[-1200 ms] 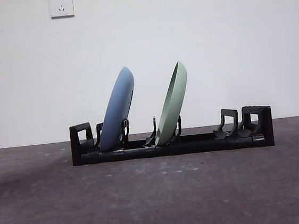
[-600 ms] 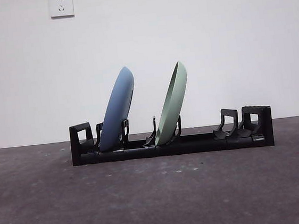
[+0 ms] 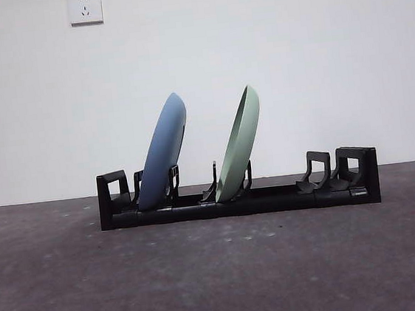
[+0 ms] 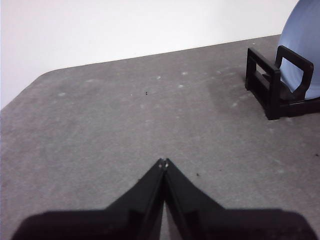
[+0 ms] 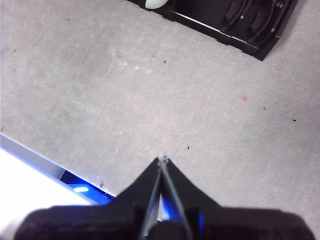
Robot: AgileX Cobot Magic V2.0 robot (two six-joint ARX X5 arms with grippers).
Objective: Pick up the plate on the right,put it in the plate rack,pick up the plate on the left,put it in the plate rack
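We see only a cut-off sliver of the green plate [image 5: 152, 3] from the right wrist, plate rack [image 3: 239, 201] on the table [image 3: 220, 273] holding blue plate [image 3: 162, 151] and green plate tilted, left gripper [image 4: 163, 163] and right gripper [image 5: 161, 160] pinched closed, empty, well apart from the rack

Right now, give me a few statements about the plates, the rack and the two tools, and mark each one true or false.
1. Both plates stand in the plate rack. True.
2. The blue plate lies flat on the table. False: it leans in the rack, near one end.
3. The green plate stands beside the blue plate, apart from it. True.
4. The left tool grips the blue plate. False: it is shut on nothing, above bare table.
5. The right tool is wide open. False: it is shut.
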